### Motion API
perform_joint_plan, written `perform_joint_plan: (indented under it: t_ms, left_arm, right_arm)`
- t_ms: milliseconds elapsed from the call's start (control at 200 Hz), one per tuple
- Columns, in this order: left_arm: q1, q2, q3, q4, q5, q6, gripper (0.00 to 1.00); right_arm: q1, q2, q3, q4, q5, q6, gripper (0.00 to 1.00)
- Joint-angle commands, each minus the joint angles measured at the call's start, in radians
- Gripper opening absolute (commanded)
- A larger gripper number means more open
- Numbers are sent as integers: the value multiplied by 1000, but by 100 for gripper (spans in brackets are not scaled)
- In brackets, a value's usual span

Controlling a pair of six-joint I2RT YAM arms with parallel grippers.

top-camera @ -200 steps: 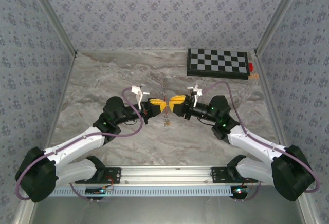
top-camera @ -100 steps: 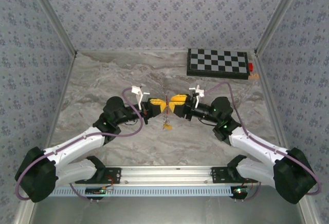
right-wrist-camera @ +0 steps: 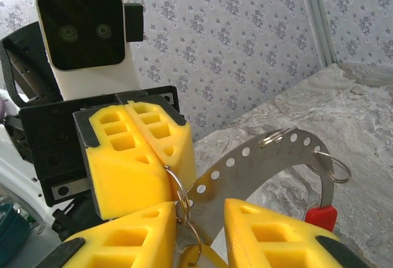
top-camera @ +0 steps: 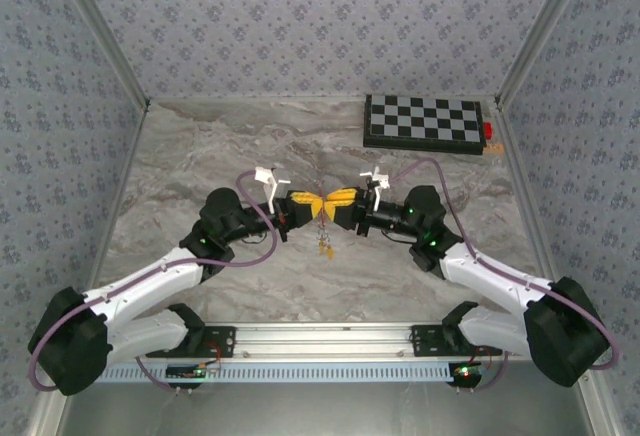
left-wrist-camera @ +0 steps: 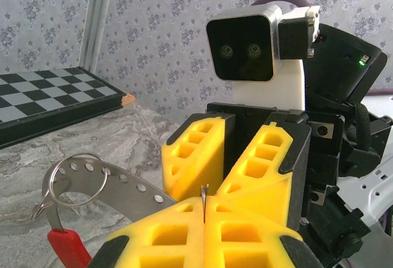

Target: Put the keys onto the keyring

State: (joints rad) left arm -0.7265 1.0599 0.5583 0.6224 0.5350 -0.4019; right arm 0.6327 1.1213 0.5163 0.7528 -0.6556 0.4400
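Note:
My left gripper (top-camera: 307, 206) (left-wrist-camera: 204, 211) is shut on a small split ring (right-wrist-camera: 178, 185) whose edge pokes up between its yellow fingertips. That ring hangs at the keyring (left-wrist-camera: 116, 185) (right-wrist-camera: 270, 154), a curved grey perforated band with a red end (left-wrist-camera: 67, 246) (right-wrist-camera: 320, 215). A yellow key (right-wrist-camera: 200, 257) hangs from a second small ring just below. From above, the keys (top-camera: 325, 247) dangle under the two grippers, above the table. My right gripper (top-camera: 339, 199) (right-wrist-camera: 199, 222) faces the left one with its jaws open around the split ring and band, touching neither.
A black and white chessboard (top-camera: 423, 122) (left-wrist-camera: 37, 99) lies at the back right of the marble table (top-camera: 200, 156), with a small red piece (top-camera: 488, 131) at its right edge. Patterned walls close in the table on three sides.
My right gripper has closed slightly; its fingers were a little wider apart before. The left gripper has stayed where it was, holding the ring.

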Motion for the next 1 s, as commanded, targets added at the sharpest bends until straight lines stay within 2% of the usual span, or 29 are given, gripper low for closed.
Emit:
perform_joint_plan:
  t_ms: [0,185,265,350,460,545,725,995]
  left_arm:
    - [-3,-15,23,35,19,8,0]
    - [-4,-18,26,24,16,13,0]
    - [-4,-23,28,12,8,17,0]
    - [-2,-30,30,-14,-13,25,16]
    - [6,-51,40,-70,-29,43,18]
    - [15,-69,55,-126,-37,67,30]
    - [34,-94,80,-222,-46,120,32]
    - [46,-85,109,-295,16,199,31]
  right_arm:
    - [7,12,42,32,-30,-2,23]
    - [6,20,44,28,-44,-6,0]
    - [1,12,41,16,-39,-14,0]
    - [-9,-3,45,-23,-35,-35,0]
    - [-22,-38,55,-106,-31,-86,0]
    - [-30,-69,78,-224,-21,-153,0]
    - [-34,-110,167,-541,19,-310,0]
    - [-36,-111,334,-907,19,-469,0]
